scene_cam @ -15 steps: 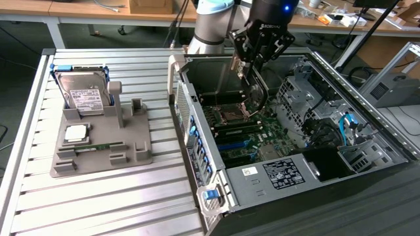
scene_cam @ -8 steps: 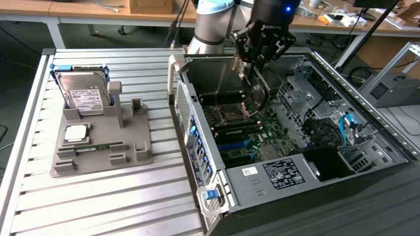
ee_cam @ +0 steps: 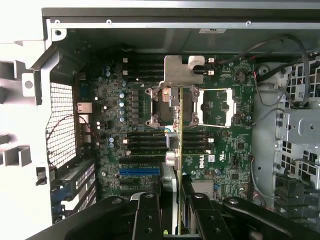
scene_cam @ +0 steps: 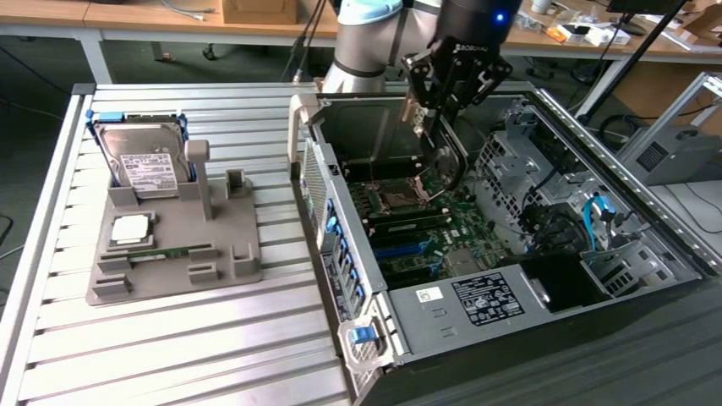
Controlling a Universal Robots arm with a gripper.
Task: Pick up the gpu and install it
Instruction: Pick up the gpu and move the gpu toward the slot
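Gpu (ee_cam: 180, 135) clamped edge-on between claw (ee_cam: 172, 212) fingers, hanging inside open case (scene_cam: 338, 211) above motherboard (ee_cam: 225, 150), not touching it. Long axis runs roughly level above board, crosswise to claw. Silver bracket (ee_cam: 181, 72) at end away from claw, over CPU socket area. In exterior view, card (scene_cam: 438, 148) roughly upright under claw (scene_cam: 434, 106). Grey holder (scene_cam: 226, 262) with hard drive (scene_cam: 141, 161) well apart, at exterior view's left.

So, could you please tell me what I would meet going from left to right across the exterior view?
hard drive standing in the grey holder → left wall of the open computer case → gripper shut on the gpu → blue cables by the drive bays.
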